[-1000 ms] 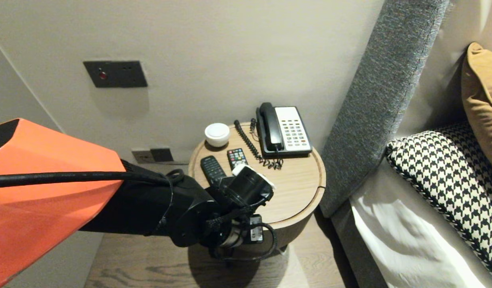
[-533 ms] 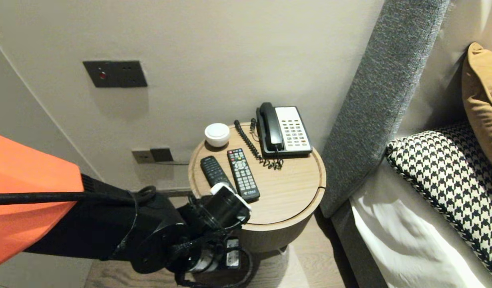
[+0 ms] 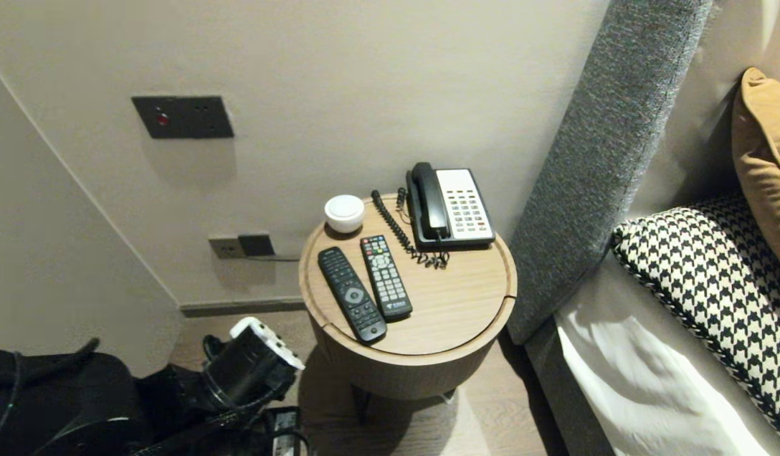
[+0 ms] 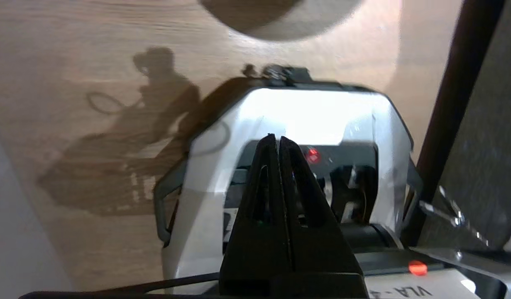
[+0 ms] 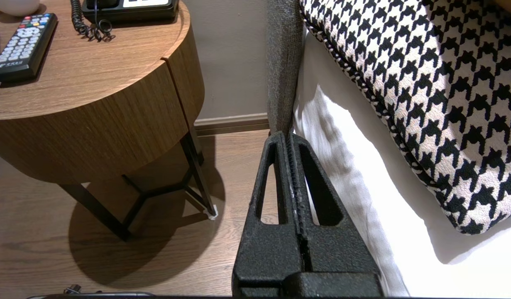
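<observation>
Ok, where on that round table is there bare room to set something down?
Bare wood at the round table front right, between telephone, coloured-button remote and rim. Crowded: left side with black remote and white cup; coiled cord at back.

A telephone (image 3: 452, 208) sat at the back of the round wooden worktop (image 3: 466, 297), its coiled cord (image 3: 390, 221) running between it and a small white cup (image 3: 344, 213). To the right stood a grey headboard (image 3: 592, 158), a houndstooth pillow (image 3: 713, 285) and a mustard cushion (image 3: 767, 158).
</observation>
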You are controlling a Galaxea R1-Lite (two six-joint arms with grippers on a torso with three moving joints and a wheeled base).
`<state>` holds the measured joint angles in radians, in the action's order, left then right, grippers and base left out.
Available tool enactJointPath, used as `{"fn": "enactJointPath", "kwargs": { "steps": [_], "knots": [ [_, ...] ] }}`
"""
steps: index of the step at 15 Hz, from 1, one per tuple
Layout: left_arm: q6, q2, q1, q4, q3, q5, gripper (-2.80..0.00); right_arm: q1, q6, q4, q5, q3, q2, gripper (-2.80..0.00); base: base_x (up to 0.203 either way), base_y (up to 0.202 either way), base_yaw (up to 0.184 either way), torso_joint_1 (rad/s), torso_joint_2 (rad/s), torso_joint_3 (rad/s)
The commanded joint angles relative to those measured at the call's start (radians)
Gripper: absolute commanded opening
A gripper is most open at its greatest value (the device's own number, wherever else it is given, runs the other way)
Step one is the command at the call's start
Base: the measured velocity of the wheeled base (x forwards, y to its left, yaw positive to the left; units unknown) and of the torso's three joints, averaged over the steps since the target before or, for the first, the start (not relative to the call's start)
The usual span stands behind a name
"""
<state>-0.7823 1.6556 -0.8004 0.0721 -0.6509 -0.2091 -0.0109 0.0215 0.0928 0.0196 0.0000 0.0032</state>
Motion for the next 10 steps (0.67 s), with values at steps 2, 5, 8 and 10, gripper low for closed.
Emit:
{"fn": "enactJointPath", "kwargs": {
  "steps": [2,5,8,10],
  "knots": [
    [0.041,-0.128,0.135,0.000,0.050,-0.002,-2.80,0.000,0.000,0.001,0.000,0.040,0.001,-2.80,0.000,0.000,0.000,0.000,0.00,0.000],
    [0.184,-0.229,0.269,-0.001,0.052,-0.005,-2.80,0.000,0.000,0.002,0.000,0.040,0.001,-2.80,0.000,0.000,0.000,0.000,0.00,0.000],
    [0.296,-0.393,0.377,-0.004,0.049,-0.003,-2.80,0.000,0.000,0.001,0.000,0.040,0.001,-2.80,0.000,0.000,0.000,0.000,0.00,0.000],
    [0.352,-0.517,0.431,-0.026,0.057,-0.001,-2.80,0.000,0.000,0.001,0.000,0.040,0.001,-2.80,0.000,0.000,0.000,0.000,0.00,0.000]
  ]
}}
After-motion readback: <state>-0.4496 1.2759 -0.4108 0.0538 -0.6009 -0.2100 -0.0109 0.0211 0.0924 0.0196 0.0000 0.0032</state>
